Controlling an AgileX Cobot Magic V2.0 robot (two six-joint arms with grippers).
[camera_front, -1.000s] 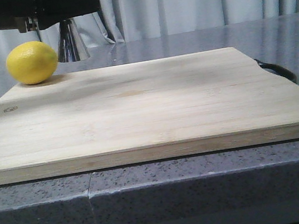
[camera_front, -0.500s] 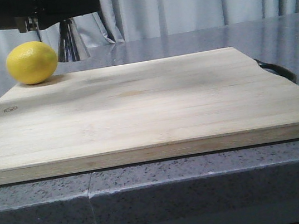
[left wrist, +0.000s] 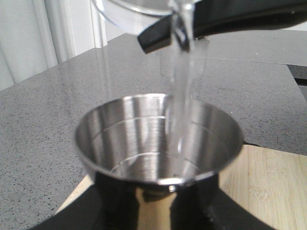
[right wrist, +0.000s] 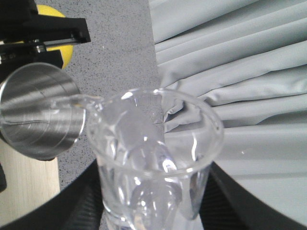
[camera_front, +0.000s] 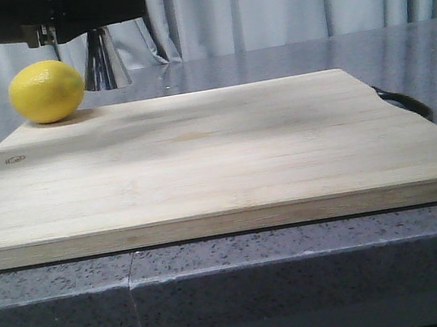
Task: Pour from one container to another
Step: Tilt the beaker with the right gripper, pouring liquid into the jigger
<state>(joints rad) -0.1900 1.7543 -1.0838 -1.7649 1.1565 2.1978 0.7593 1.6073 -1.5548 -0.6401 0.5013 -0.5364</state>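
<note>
My left gripper (left wrist: pixel 156 203) is shut on the waist of the steel jigger (left wrist: pixel 158 143), with its open cup facing up. My right gripper (right wrist: pixel 153 213) is shut on the small clear glass beaker (right wrist: pixel 153 158). The beaker is tilted, and its lip reaches over the jigger's (right wrist: pixel 41 110) rim. A thin clear stream (left wrist: pixel 180 96) falls from the beaker (left wrist: pixel 139 12) into the cup. In the front view only the jigger's lower cone (camera_front: pixel 104 61) shows, at the far left behind the board and under black gripper parts (camera_front: pixel 40 13). The beaker is hidden there.
A large wooden cutting board (camera_front: pixel 201 158) covers most of the grey speckled counter. A yellow lemon (camera_front: pixel 46 91) rests on its far left corner, close to the jigger. A black loop (camera_front: pixel 402 100) sticks out at the board's right edge. Grey curtains hang behind.
</note>
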